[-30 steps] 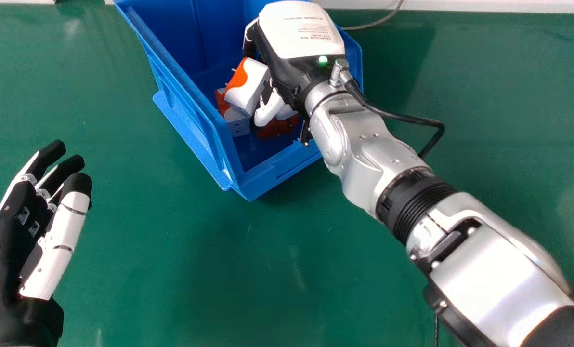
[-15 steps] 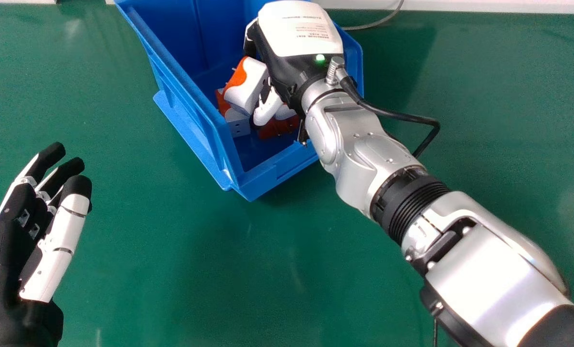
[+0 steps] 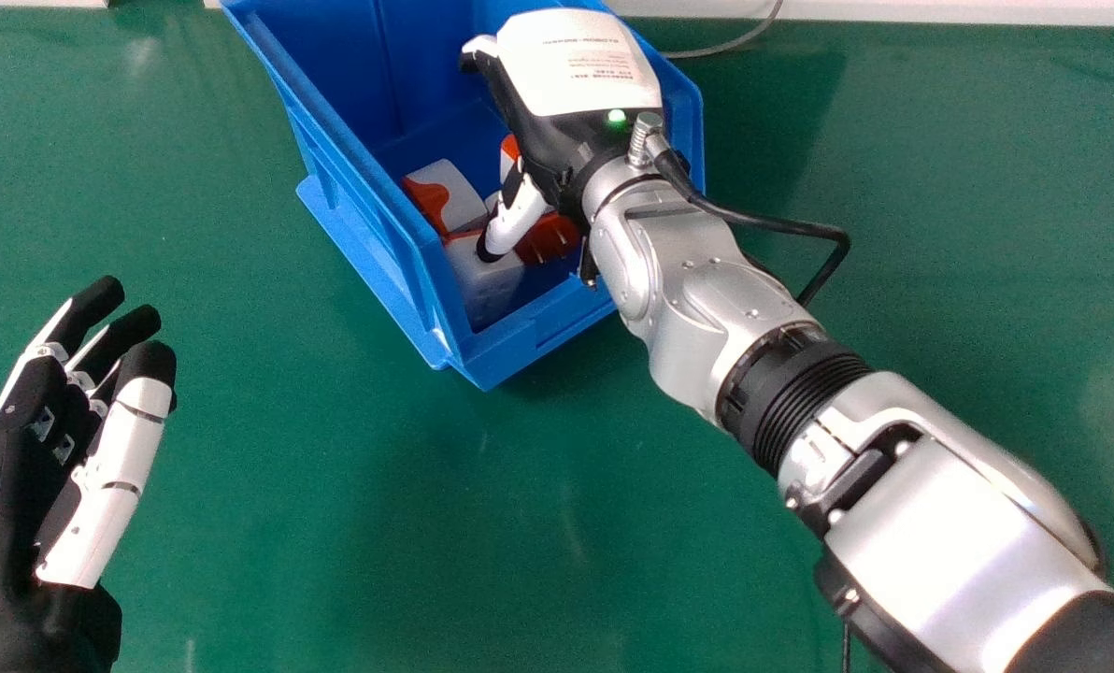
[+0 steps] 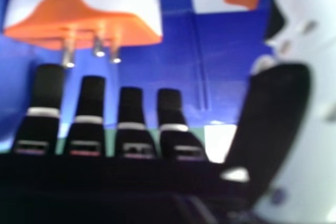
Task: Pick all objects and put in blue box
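A green tabletop (image 3: 333,523) under the blue box (image 3: 520,348) and, seemingly, a thin grey cable (image 3: 736,43) beside it.

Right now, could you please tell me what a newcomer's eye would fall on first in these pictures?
Probably the bright blue box near the top of the head view, with orange and white pieces inside. Next, perhaps, the silver right arm slanting in from the lower right corner, its right hand over the box. In the right hand view, metal prongs on one piece stand out.
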Action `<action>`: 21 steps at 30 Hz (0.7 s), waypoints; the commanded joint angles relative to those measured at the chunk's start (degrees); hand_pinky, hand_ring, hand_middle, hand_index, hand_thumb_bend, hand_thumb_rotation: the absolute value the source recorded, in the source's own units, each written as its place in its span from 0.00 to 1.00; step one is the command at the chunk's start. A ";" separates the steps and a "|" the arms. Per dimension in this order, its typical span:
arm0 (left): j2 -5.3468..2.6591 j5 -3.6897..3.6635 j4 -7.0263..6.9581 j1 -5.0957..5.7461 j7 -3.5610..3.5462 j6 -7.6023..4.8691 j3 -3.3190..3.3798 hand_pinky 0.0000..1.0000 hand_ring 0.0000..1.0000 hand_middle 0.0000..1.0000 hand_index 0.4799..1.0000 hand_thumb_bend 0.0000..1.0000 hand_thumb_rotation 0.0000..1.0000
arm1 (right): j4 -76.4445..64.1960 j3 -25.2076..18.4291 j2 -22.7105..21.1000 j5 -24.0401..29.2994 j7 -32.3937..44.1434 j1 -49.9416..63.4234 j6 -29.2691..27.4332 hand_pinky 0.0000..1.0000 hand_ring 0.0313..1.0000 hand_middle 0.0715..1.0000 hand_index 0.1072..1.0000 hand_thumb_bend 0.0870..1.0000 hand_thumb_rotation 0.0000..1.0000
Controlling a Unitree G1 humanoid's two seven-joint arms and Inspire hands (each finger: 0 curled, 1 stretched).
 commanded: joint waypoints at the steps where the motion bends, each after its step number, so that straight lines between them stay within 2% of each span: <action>1: -0.08 -0.38 -0.81 0.21 -0.16 -1.40 0.22 0.81 0.85 0.85 0.74 0.46 0.50 | -1.57 0.33 0.02 -0.43 -0.48 -2.20 -0.07 0.67 0.80 0.85 0.80 0.87 0.18; 4: -0.02 -0.12 -0.70 0.10 0.02 -1.26 0.28 0.82 0.85 0.85 0.73 0.47 0.50 | -1.72 0.65 0.00 -0.64 -0.66 -2.23 0.04 0.67 0.80 0.85 0.80 0.87 0.18; 6: -0.02 -0.38 -0.68 -0.01 -0.04 -1.19 0.32 0.82 0.85 0.85 0.73 0.47 0.51 | -1.94 0.85 -0.06 -0.71 -0.83 -2.19 0.00 0.67 0.80 0.85 0.80 0.87 0.18; 8: -0.02 -0.56 -1.21 -0.03 0.10 -0.58 0.25 0.82 0.85 0.85 0.73 0.47 0.51 | -2.10 0.74 -0.04 -0.54 -1.11 -2.14 -0.12 0.67 0.79 0.84 0.79 0.87 0.18; 11: 0.04 -0.22 -1.29 -0.18 0.17 -0.79 0.15 0.82 0.85 0.85 0.73 0.47 0.50 | -2.49 0.71 -0.09 -0.47 -0.77 -2.20 -0.07 0.66 0.79 0.84 0.79 0.88 0.17; 14: 0.15 -0.45 -0.33 -0.67 -0.14 -1.32 0.24 0.82 0.85 0.85 0.73 0.46 0.50 | -2.96 0.71 -0.31 -0.53 -1.05 -2.09 -0.35 0.66 0.79 0.84 0.79 0.88 0.17; 18: 0.21 -0.47 0.14 -1.21 -0.35 -1.42 0.19 0.82 0.85 0.85 0.74 0.46 0.50 | -3.35 0.42 -0.48 -0.25 -0.93 -1.95 -0.40 0.66 0.79 0.84 0.79 0.88 0.16; 21: -0.01 -0.23 0.07 -1.66 0.05 -0.98 0.00 0.83 0.85 0.85 0.74 0.47 0.50 | -4.58 0.20 -1.05 -0.12 -1.21 -1.30 -0.83 0.66 0.79 0.84 0.79 0.88 0.15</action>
